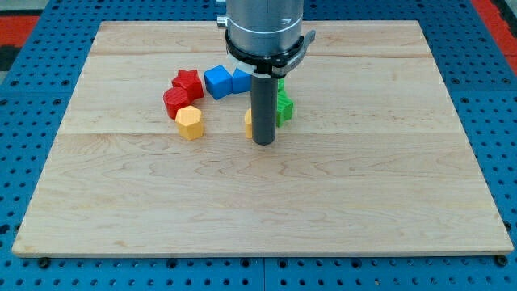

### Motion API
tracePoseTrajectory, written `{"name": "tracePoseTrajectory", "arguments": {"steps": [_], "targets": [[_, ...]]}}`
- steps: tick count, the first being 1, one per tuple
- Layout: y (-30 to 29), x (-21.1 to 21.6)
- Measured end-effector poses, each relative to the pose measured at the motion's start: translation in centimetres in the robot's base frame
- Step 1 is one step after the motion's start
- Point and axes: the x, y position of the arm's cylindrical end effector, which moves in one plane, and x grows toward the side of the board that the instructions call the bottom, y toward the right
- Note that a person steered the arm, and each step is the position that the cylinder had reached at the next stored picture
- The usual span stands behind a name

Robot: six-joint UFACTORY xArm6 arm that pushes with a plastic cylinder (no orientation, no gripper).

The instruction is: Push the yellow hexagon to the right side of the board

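One squat yellow hexagon (190, 123) sits apart, right of my tip (264, 143), a jawless tool.

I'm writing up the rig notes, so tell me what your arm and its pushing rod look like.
My arm ends in a grey metallic cylinder with a black ring clamp around its base. Below it hangs a straight, dark grey round rod ending at my tip. No cables or markings show.
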Motion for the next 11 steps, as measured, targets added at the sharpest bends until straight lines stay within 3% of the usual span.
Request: {"name": "tracePoseTrajectory", "arguments": {"steps": [2, 4, 5, 8, 11], "targets": [[-3.0, 3.2], [-14.4, 2.9], [-17.4, 1.2], [-16.7, -0.9], [-11.4, -1.0]]}}
